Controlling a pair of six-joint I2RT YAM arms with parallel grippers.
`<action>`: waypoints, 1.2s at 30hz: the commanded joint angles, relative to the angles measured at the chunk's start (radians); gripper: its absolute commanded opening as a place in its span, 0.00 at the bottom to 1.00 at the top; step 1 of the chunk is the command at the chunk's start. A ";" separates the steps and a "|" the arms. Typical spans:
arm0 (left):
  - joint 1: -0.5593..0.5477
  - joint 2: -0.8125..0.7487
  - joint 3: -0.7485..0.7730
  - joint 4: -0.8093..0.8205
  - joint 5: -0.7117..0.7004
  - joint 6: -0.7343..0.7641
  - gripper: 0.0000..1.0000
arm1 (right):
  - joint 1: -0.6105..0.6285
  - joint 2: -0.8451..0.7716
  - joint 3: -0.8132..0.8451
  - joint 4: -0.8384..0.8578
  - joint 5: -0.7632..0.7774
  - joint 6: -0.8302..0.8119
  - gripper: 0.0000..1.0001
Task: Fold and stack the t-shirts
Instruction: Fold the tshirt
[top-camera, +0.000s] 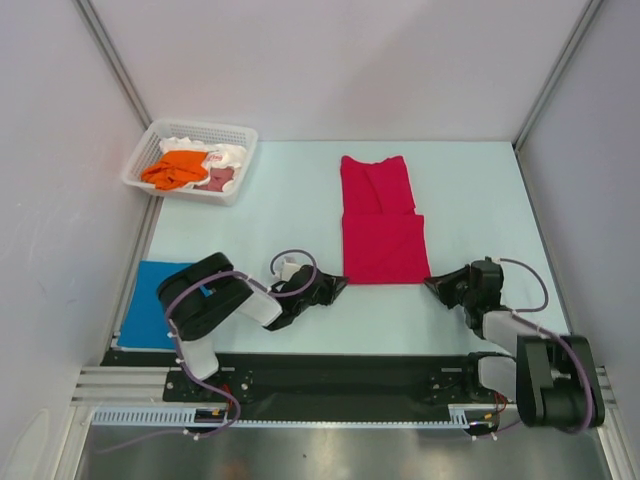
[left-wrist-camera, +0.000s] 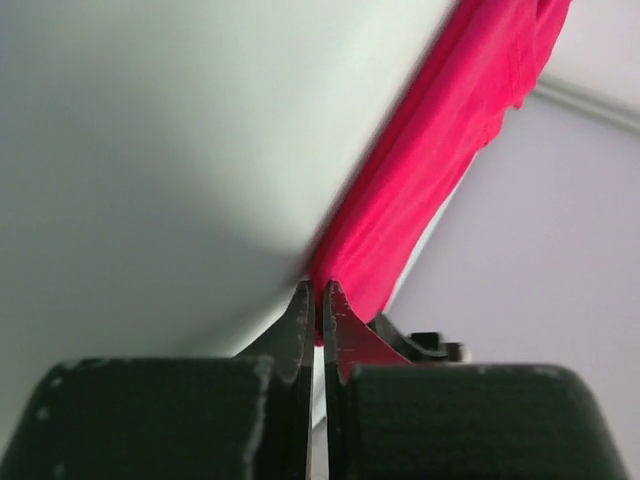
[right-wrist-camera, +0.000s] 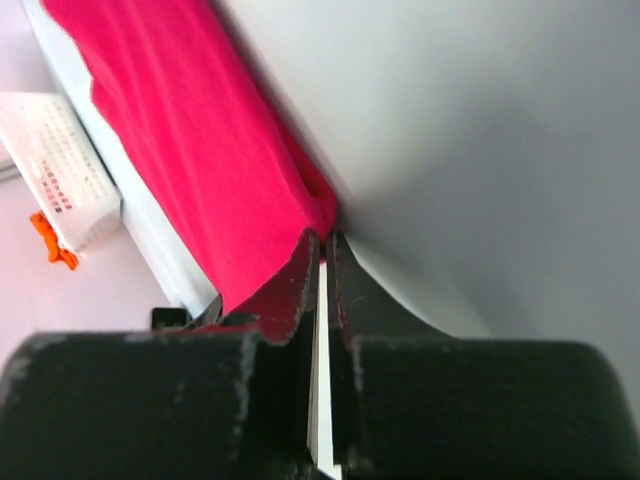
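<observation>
While down low, left fingers (left-wrist-camera: 298, 330) and right fingers (right-wrist-camera: 345, 300) each pinching a near corner of the crimson t-shirt (top-camera: 380, 225).

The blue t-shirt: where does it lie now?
In the top view, the blue t-shirt lies flat at the near left corner of the table, beside the left arm, nearer than the white basket.
</observation>
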 joint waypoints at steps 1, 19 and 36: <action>-0.045 -0.134 -0.037 -0.121 -0.017 0.134 0.00 | -0.009 -0.185 0.048 -0.267 -0.020 -0.118 0.00; -0.498 -0.615 -0.102 -0.545 -0.272 0.065 0.00 | 0.056 -0.973 0.247 -1.208 -0.028 -0.238 0.00; -0.117 -0.680 0.094 -0.712 -0.124 0.473 0.00 | 0.140 -0.182 0.630 -0.687 -0.126 -0.356 0.00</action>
